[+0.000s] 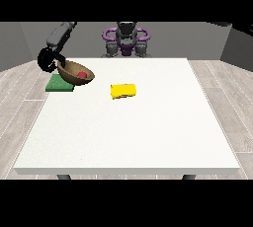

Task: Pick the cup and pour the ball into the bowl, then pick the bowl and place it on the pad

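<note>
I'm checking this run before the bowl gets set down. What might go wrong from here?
1. The brown bowl is tilted in the hand at the view's left, so the red ball near its low side might roll out.
2. The bowl hangs past the green pad's right edge, so it might land partly on the white table.

one bowl [75,71], one ball [82,74], one cup [123,91], one pad [60,85].
</note>
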`<state>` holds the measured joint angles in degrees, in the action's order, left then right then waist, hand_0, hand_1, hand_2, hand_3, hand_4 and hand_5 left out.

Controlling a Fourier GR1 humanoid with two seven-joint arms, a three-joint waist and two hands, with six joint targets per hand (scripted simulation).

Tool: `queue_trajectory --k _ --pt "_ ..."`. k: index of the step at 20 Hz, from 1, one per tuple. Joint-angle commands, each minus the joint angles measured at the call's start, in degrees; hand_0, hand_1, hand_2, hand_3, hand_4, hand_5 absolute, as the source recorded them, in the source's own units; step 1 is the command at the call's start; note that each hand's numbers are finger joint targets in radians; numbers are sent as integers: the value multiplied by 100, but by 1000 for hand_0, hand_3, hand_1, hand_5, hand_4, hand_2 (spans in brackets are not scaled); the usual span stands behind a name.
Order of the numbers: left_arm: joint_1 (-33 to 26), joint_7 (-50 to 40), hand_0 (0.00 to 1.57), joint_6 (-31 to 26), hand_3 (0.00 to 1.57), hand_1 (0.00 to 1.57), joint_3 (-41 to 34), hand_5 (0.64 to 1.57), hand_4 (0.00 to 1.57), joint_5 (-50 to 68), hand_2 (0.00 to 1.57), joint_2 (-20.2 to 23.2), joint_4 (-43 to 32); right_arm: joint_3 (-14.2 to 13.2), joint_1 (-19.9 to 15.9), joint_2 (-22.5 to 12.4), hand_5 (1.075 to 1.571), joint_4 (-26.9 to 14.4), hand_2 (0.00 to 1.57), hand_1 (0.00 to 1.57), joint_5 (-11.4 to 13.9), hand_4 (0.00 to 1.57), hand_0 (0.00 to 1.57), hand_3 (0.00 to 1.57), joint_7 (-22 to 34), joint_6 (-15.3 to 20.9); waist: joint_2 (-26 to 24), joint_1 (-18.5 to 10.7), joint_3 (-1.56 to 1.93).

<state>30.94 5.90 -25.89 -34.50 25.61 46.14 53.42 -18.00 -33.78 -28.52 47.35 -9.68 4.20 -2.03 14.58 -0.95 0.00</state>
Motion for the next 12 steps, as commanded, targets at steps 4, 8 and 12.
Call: queue_trajectory --k 4,8,12 --pt "405 -5 0 199 0 0 -216 1561 672 370 0 174 684 -765 -284 -809 1570 -1027 1571 1571 -268 982 1571 180 -1365 -502 1272 -228 19" --pt "75 -94 0 205 0 0 -426 1556 682 573 0 219 1104 -1031 -185 -1382 1571 -1604 1571 1571 -334 956 1571 0 -1910 -1013 1524 -256 20" --pt "-141 -541 0 434 0 0 -379 1558 692 787 0 57 1880 -998 -364 -1706 1571 -2135 1571 1571 -175 977 1571 0 -1940 -1121 1355 -306 22"
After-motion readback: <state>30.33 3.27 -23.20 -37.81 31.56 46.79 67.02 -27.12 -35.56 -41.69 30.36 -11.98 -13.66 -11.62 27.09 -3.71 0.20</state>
